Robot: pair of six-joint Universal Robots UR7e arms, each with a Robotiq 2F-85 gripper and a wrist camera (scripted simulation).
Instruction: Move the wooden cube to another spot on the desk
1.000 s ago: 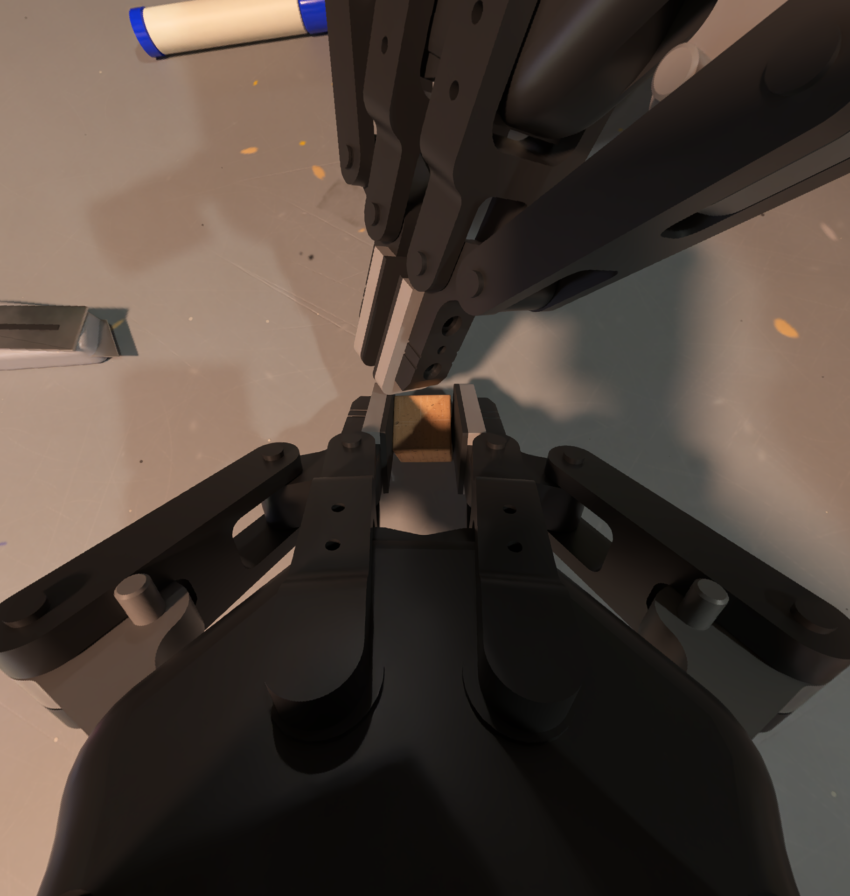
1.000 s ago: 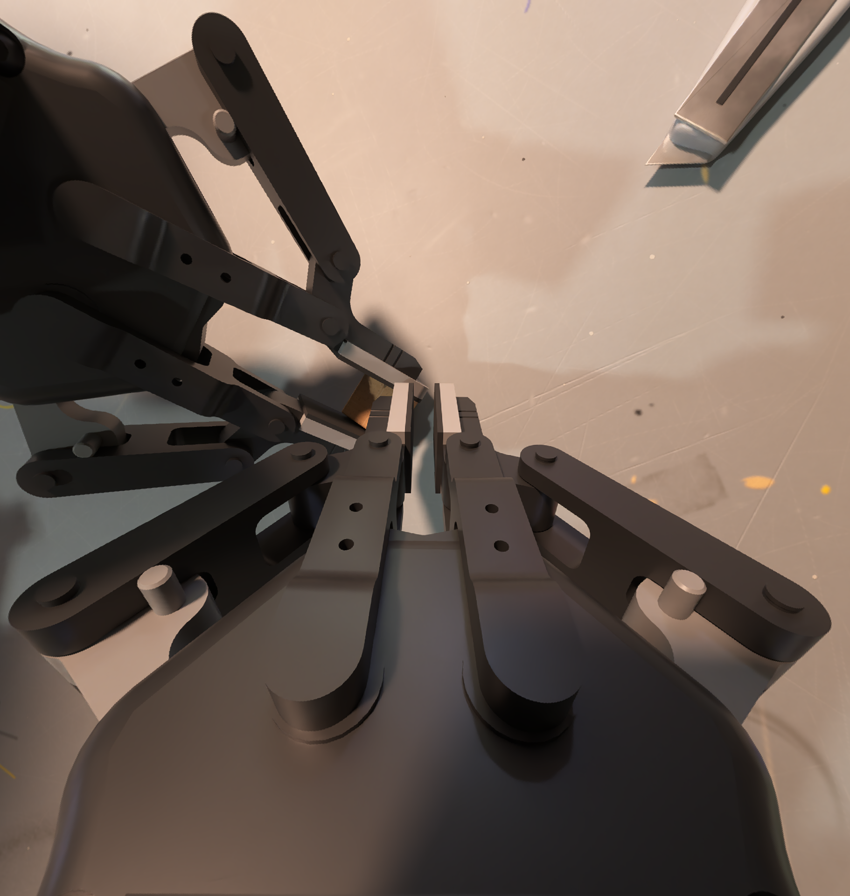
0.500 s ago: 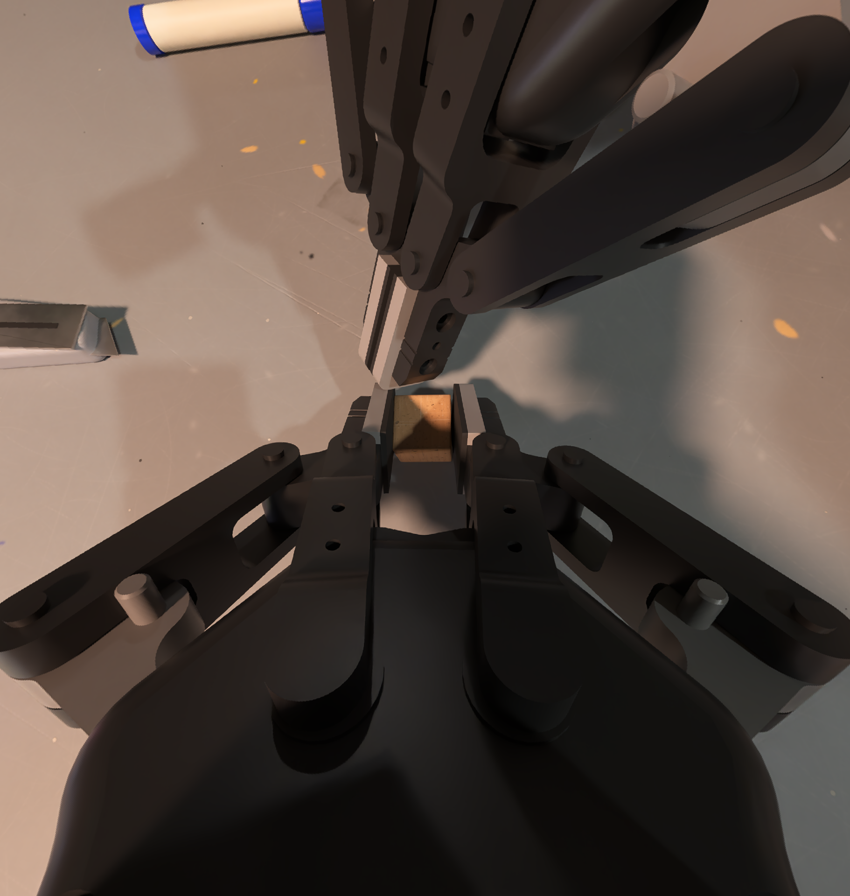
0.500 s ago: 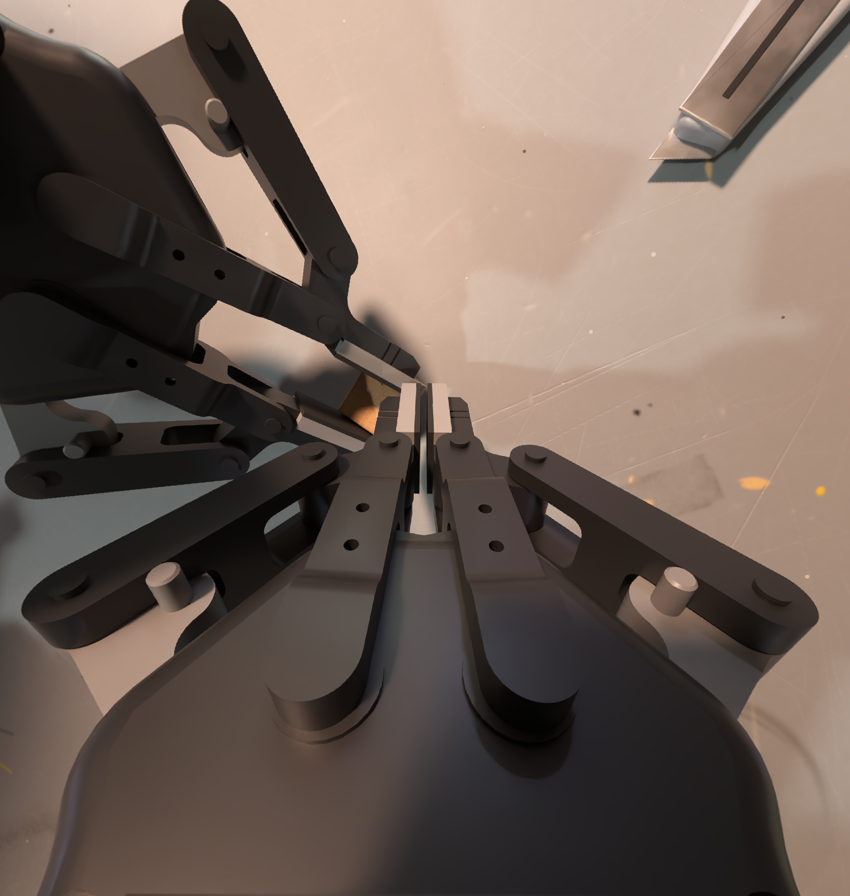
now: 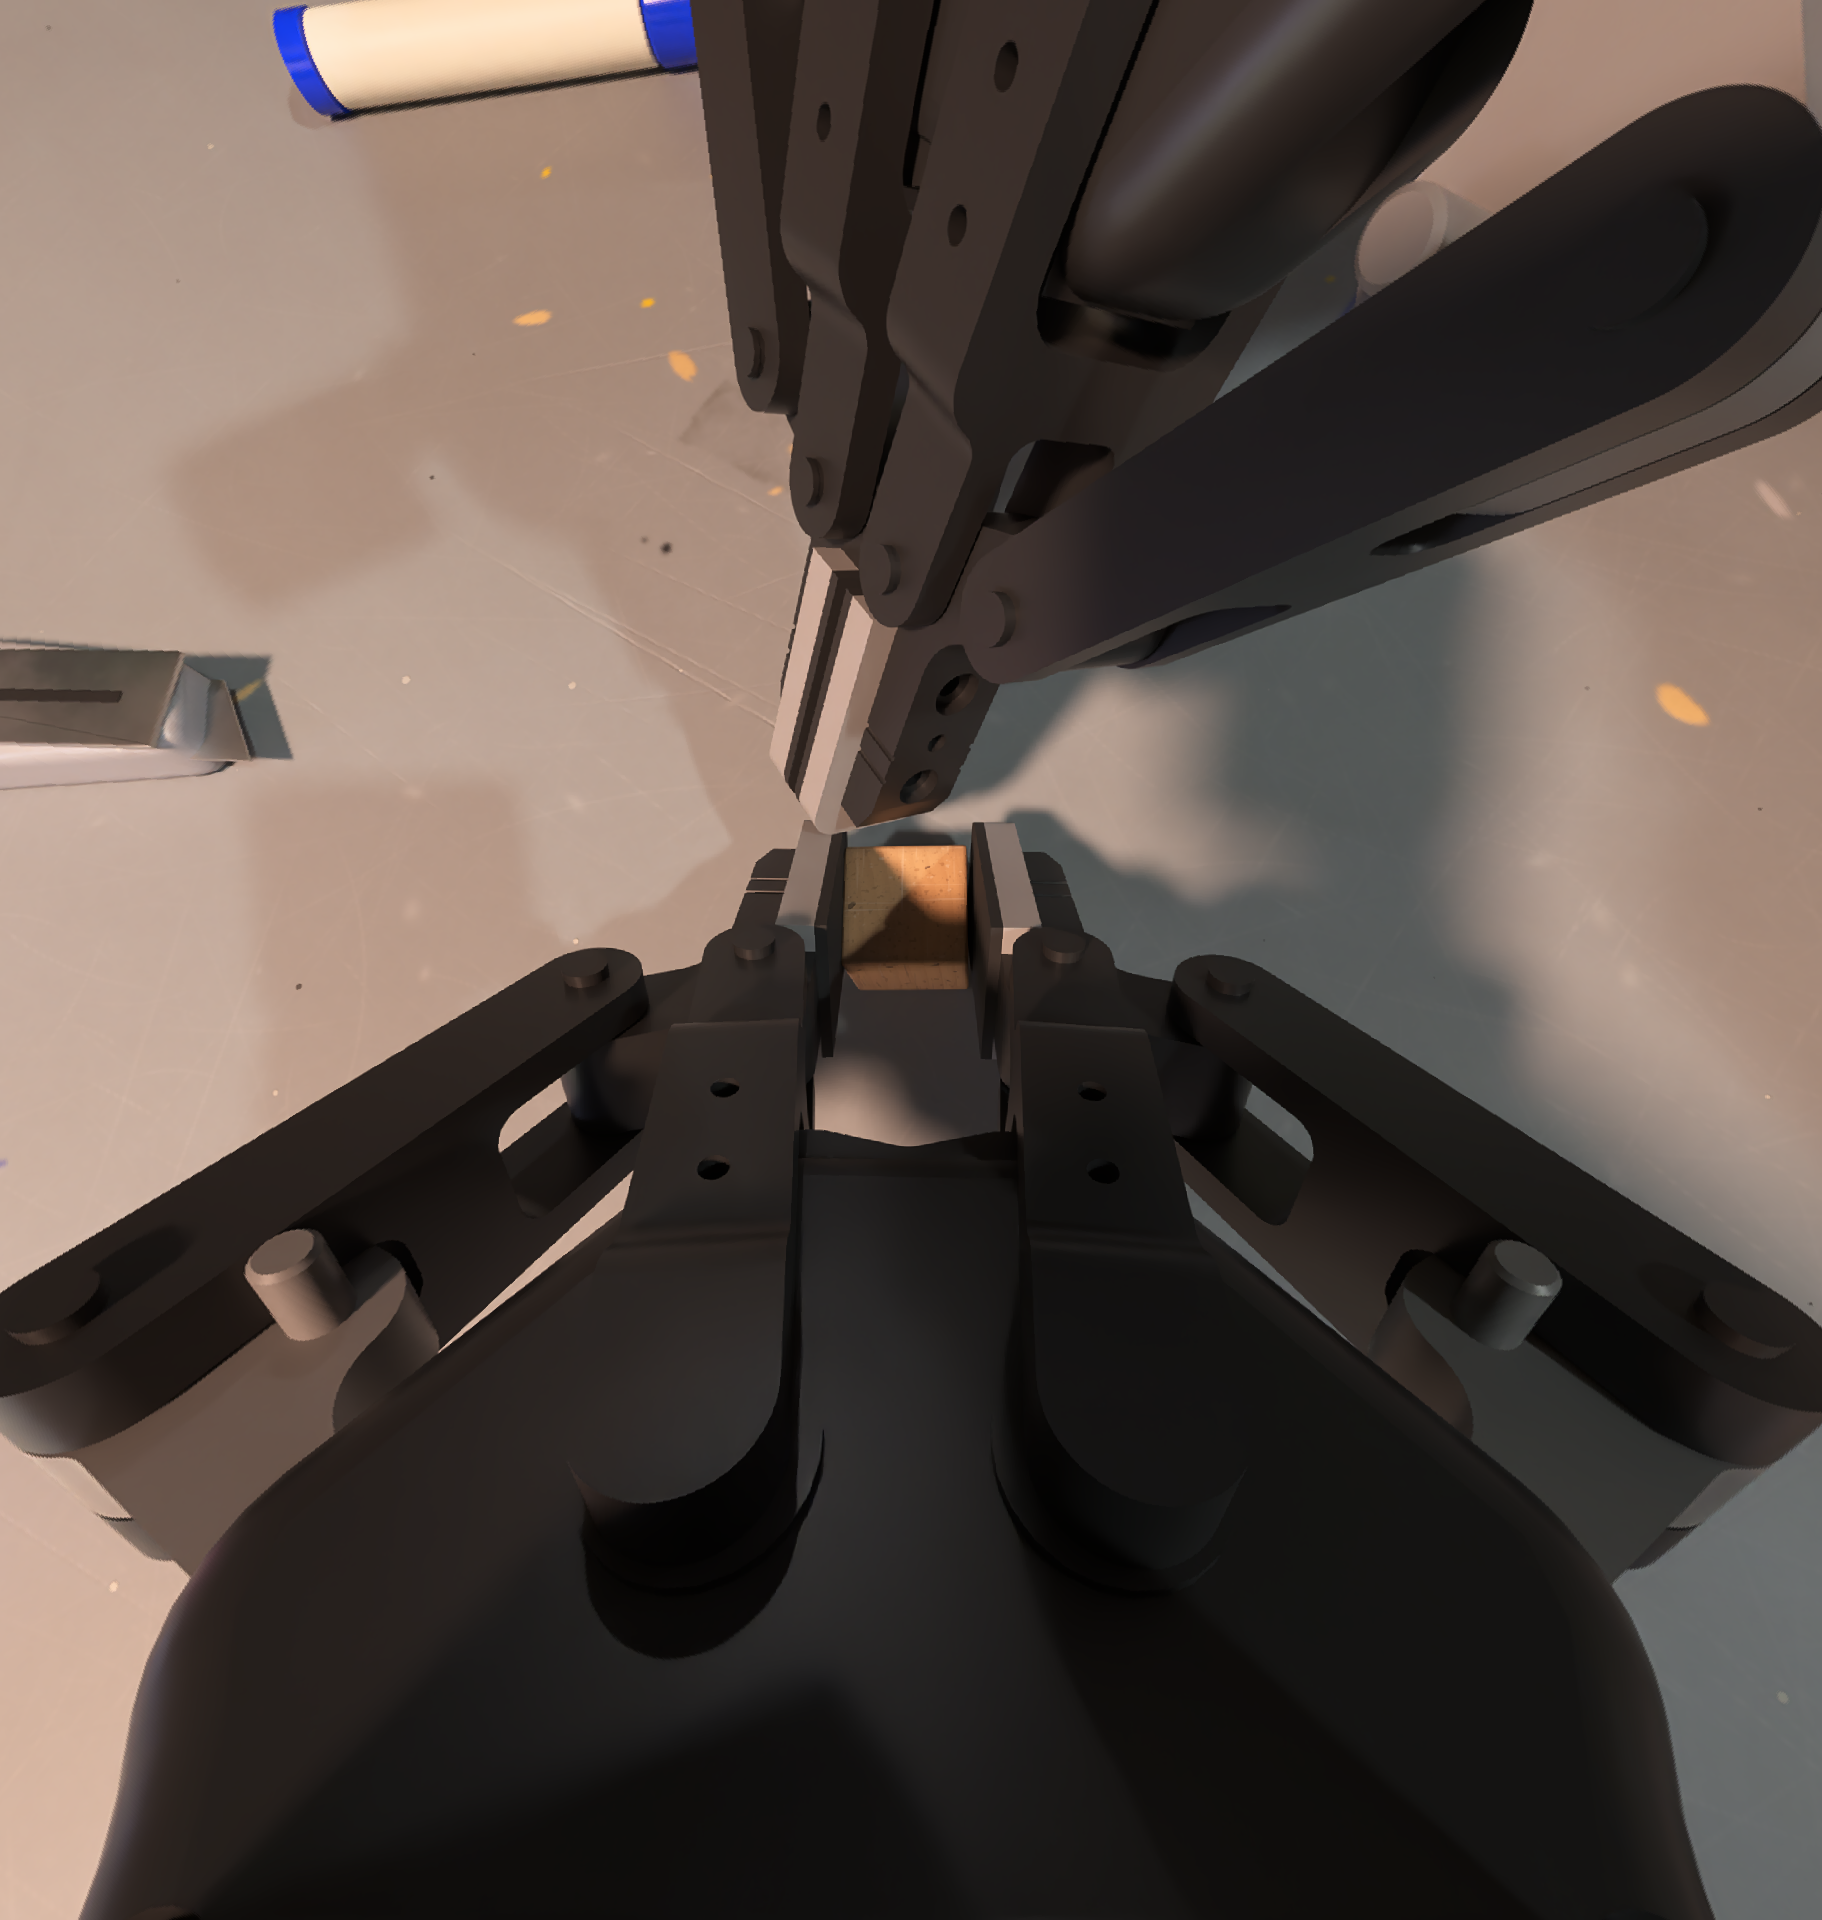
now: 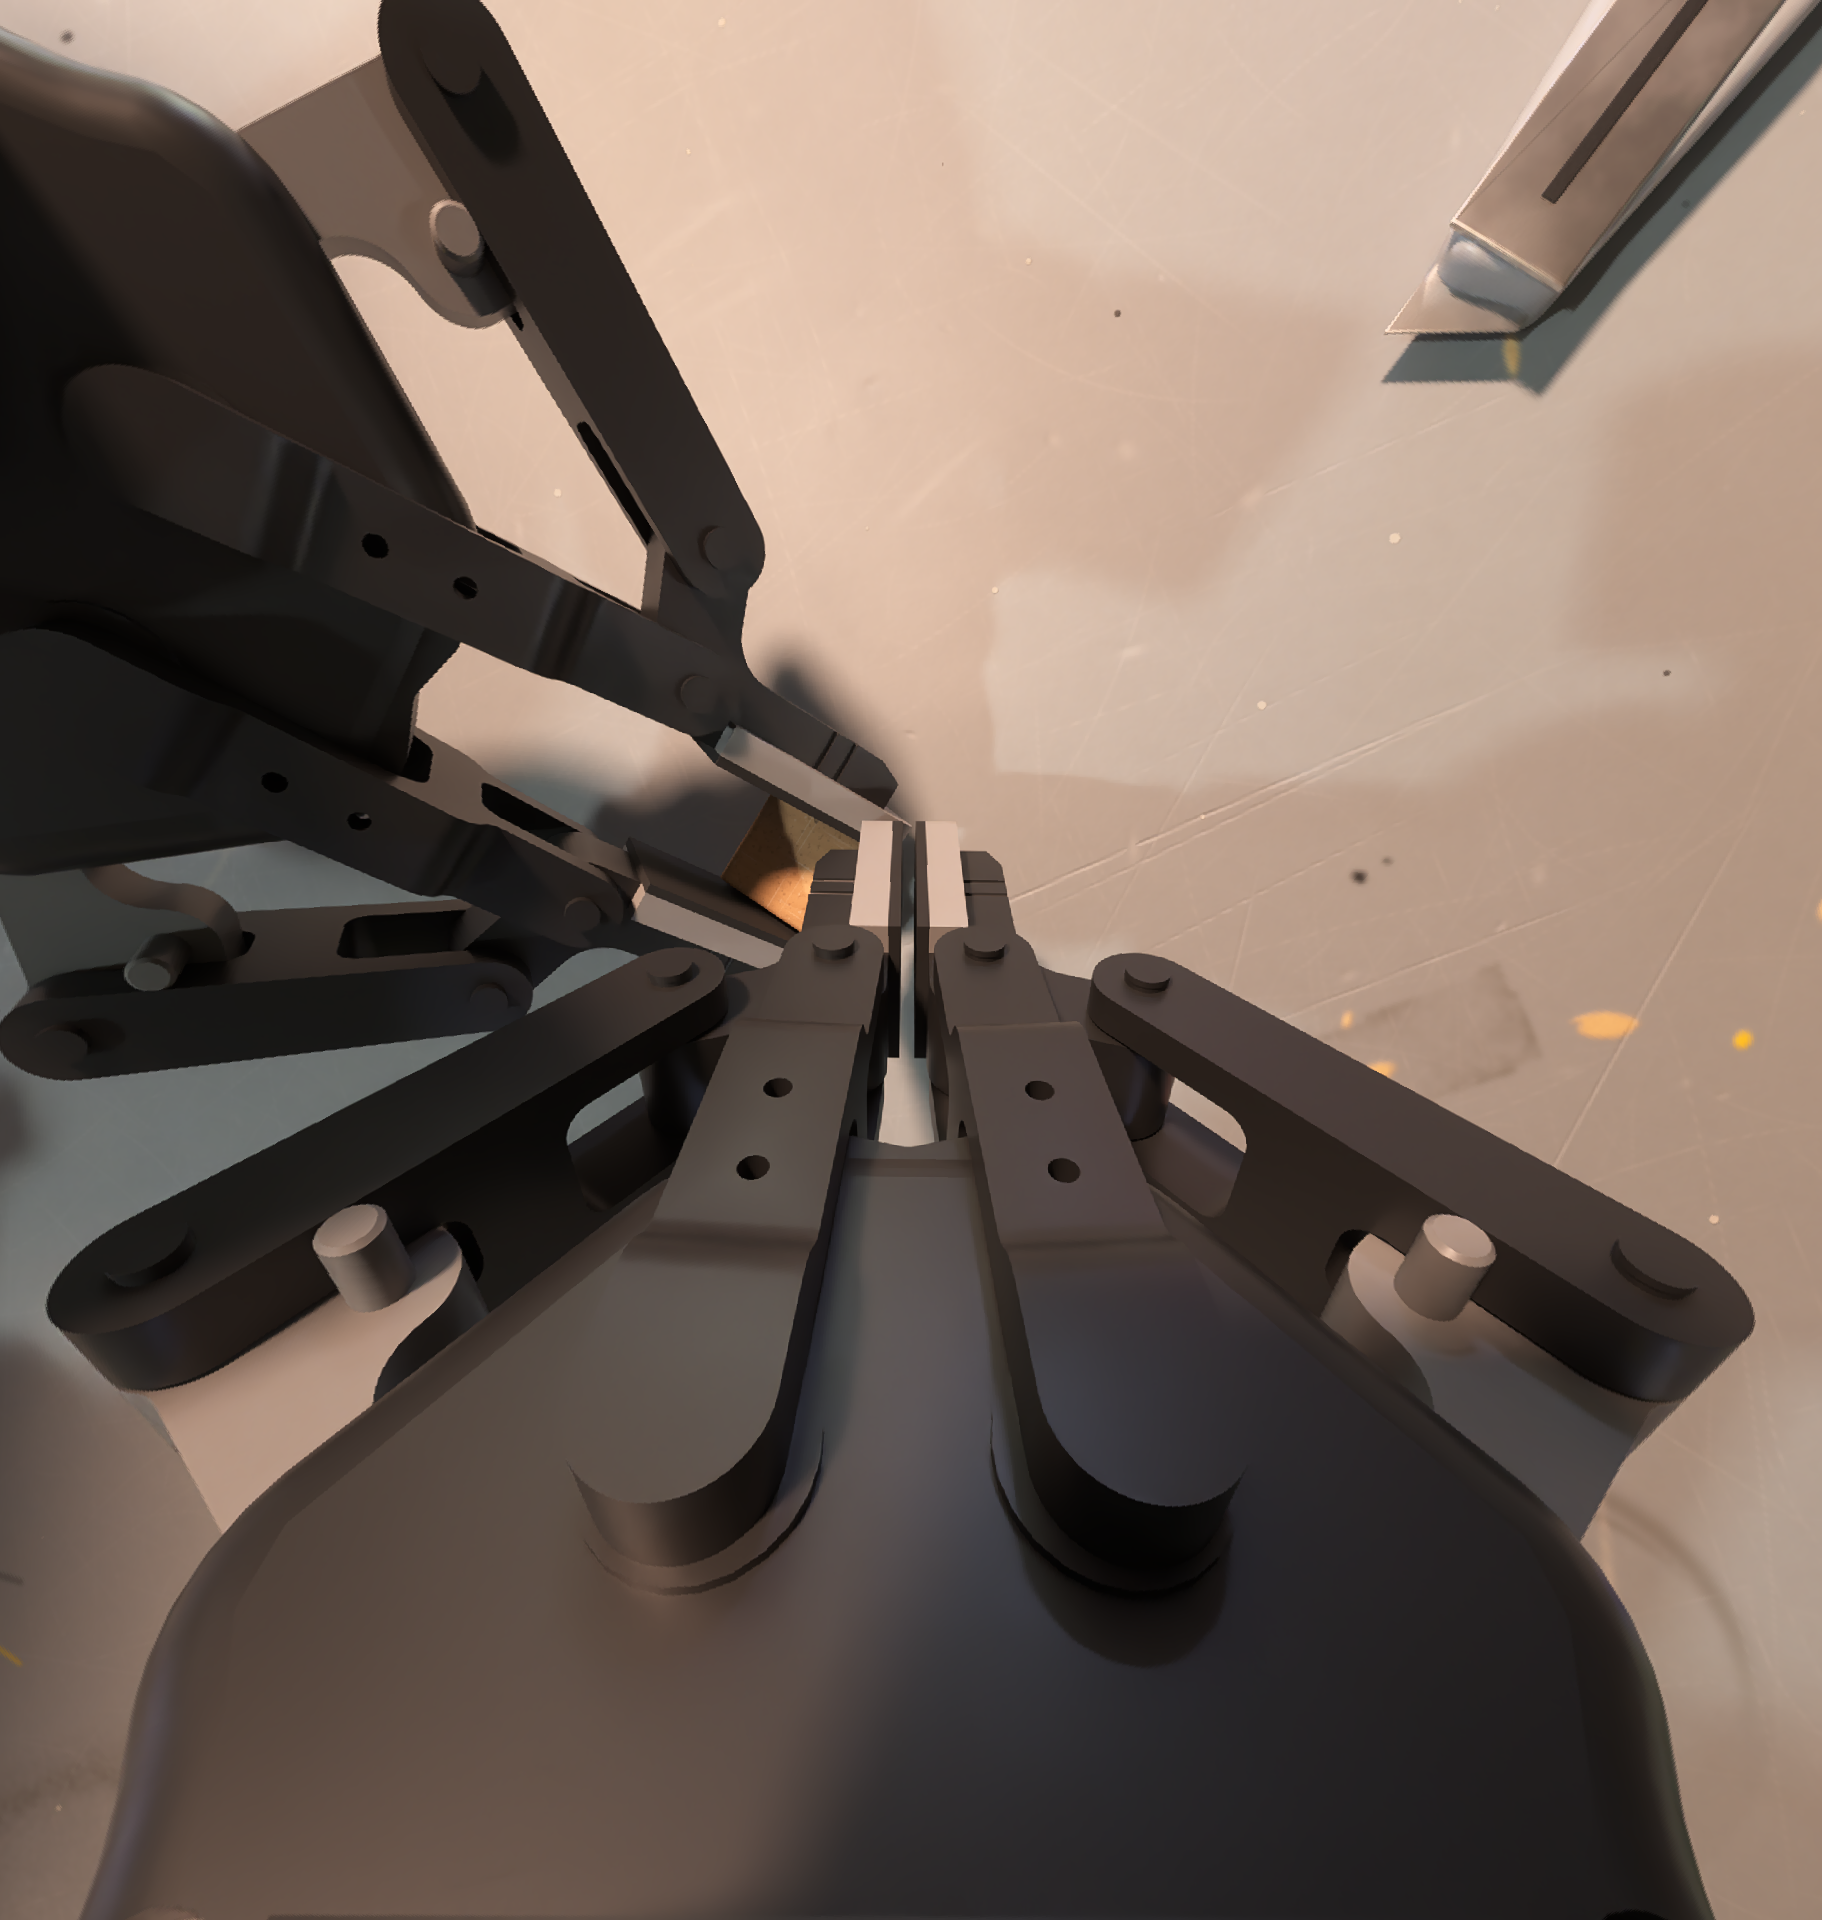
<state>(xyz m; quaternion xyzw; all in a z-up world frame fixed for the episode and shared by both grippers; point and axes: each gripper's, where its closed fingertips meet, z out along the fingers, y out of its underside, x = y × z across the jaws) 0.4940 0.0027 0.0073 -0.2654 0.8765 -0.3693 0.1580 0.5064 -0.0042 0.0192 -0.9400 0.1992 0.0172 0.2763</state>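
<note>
A small wooden cube (image 5: 907, 914) sits between the pads of my left gripper (image 5: 905, 883), which is shut on it just above the grey desk. In the right wrist view the cube (image 6: 777, 862) shows as an orange-brown corner between the left gripper's fingers (image 6: 782, 774). My right gripper (image 6: 909, 868) is shut and empty, its tips right beside the cube and the left gripper's upper finger. In the left wrist view the right gripper (image 5: 834, 727) hangs point-down just beyond the cube.
A utility knife (image 5: 86, 712) lies on the desk at the left; it also shows in the right wrist view (image 6: 1572, 177) at the top right. A cream marker with blue ends (image 5: 481, 52) lies at the far left top.
My right gripper has closed its fingers from a narrow gap to shut. The left gripper holds the cube unmoved.
</note>
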